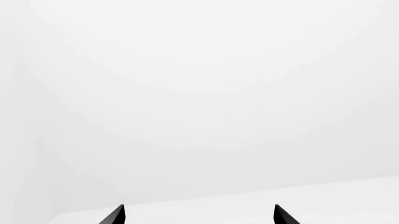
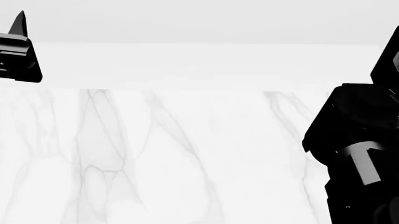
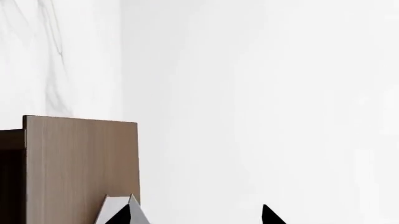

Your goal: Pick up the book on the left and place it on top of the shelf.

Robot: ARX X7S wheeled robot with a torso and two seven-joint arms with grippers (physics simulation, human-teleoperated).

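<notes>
The head view looked down on a white marble tabletop (image 2: pixel 156 158) with grey veins, a plain pale wall behind it. The left gripper (image 2: pixel 18 51) showed only as a black block with one pointed fingertip at that view's upper left edge, raised above the table's far side. The right arm (image 2: pixel 358 154) filled the right edge as a dark mass with a grey cylindrical joint; its gripper was partly out of that frame.

In the left wrist view, the left gripper (image 1: pixel 198 215) showed two black fingertips set well apart with nothing between them, facing blank white surfaces.

In the right wrist view, the right gripper (image 3: pixel 198 215) likewise had its two dark tips spread wide and held nothing. Just beside one tip stood the shelf (image 3: pixel 81 163), a dark brown wooden panel with a darker recess at its side, set against the veined marble. A small pale, angled shape sat at that fingertip, possibly part of the finger itself; the view was too cropped to say.

The book appeared in none of the three views.
</notes>
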